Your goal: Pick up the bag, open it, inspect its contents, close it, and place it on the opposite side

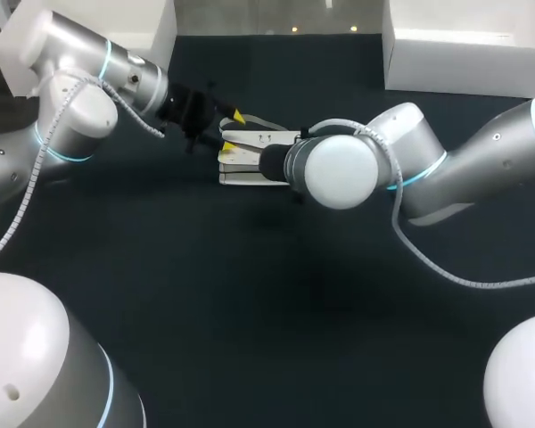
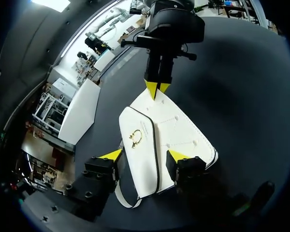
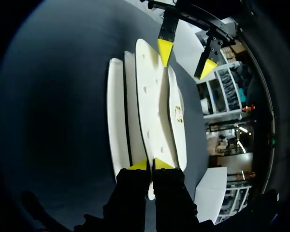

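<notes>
**Item: bag** (image 1: 245, 156), white, 1 piece, with a flap (image 2: 141, 164) and a gold ring clasp (image 2: 135, 138). Location: middle of the table (image 1: 250, 312), toward the far side, between the 2 arms. Whether it is lifted clear of the surface cannot be told.

**Right gripper** (image 3: 151, 165): fingers narrow, pinching a thin panel at the right end of the bag from 2 sides.

**Left gripper** (image 2: 144, 155): fingers wide, straddling the left end of the bag. 1 tip rests against a panel and the other stands apart from it, so there is no grip.

**Progress (judged):** early.
- The bag is secured at 1 end.
- The flap appears to lie against the body with the clasp not undone.
- Opening, inspecting, closing and placing on the opposite side are all left to do.

**Surface:** dark, matte table cover.

**Room:** 2 white boxes sit at the far corners of the table, 1 on the left (image 1: 98, 31) and 1 on the right (image 1: 464, 45), both well apart from the bag.
</notes>
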Tool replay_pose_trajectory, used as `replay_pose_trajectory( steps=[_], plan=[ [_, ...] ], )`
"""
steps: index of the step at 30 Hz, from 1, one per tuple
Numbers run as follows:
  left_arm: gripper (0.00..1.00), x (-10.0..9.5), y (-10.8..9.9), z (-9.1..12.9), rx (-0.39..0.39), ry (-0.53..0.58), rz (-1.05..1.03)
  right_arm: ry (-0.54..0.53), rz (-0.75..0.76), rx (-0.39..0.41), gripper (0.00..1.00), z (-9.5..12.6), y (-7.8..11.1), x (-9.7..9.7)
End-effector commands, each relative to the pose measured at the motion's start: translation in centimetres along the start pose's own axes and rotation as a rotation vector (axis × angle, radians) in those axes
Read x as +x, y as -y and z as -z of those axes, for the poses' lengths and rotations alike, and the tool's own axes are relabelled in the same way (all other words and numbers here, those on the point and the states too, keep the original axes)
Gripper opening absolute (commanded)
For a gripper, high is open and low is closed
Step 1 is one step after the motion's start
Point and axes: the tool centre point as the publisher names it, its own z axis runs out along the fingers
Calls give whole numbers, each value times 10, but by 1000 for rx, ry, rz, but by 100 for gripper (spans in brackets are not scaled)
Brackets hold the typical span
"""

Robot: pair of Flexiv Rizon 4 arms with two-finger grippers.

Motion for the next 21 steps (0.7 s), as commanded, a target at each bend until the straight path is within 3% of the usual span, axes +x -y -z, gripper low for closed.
replay_pose_trajectory(
  steps=[1,7,9,12,21],
  plan=[
    [53,-1,-8,-3,22,-13,-2,6,-2,-4,0,-1,0,2],
    [40,1,-8,-5,27,-34,-7,6,-2,-4,0,-1,0,2],
    [28,1,-7,-5,26,-37,-9,6,-2,-4,0,-1,0,2],
    [0,1,-6,-6,25,-43,-9,6,-2,-4,0,-1,0,2],
    [0,-8,-3,-11,5,-77,41,6,-2,-4,0,-1,0,2]
  ],
)
